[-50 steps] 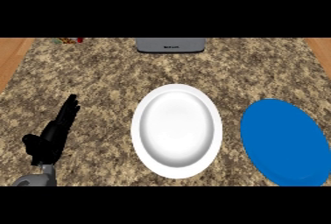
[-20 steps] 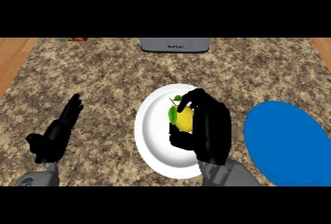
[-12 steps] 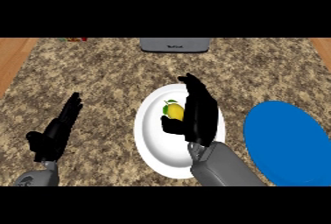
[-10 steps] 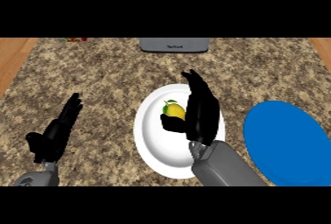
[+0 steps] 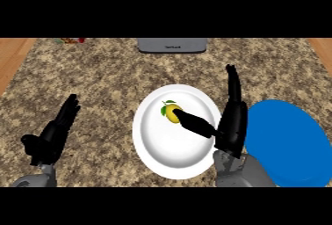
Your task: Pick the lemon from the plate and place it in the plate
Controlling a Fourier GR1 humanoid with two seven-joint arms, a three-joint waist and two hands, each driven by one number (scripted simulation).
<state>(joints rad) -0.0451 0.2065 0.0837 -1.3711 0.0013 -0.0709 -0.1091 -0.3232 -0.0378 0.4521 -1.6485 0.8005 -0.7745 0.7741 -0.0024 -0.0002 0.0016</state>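
A yellow lemon (image 5: pixel 171 113) with a green leaf lies on the upper part of the white plate (image 5: pixel 170 151) in the middle of the counter. My right hand (image 5: pixel 231 122) stands open at the plate's right rim, fingers straight and pointing away from me. Its thumb (image 5: pixel 195 124) stretches left across the plate and its tip touches the lemon's right side. The blue plate (image 5: pixel 288 140) sits to the right, just beyond that hand. My left hand (image 5: pixel 54 135) rests open at the lower left, fingers up, away from both plates.
A grey appliance (image 5: pixel 172 45) sits at the counter's far edge, centre. Small red and green items (image 5: pixel 70 40) show at the far left corner. Wooden floor strips (image 5: pixel 11 59) flank the speckled counter on both sides.
The right hand came in, curled round the lemon on the white plate, then opened and slid right. Now only its thumb touches the lemon. The left hand has stayed still.
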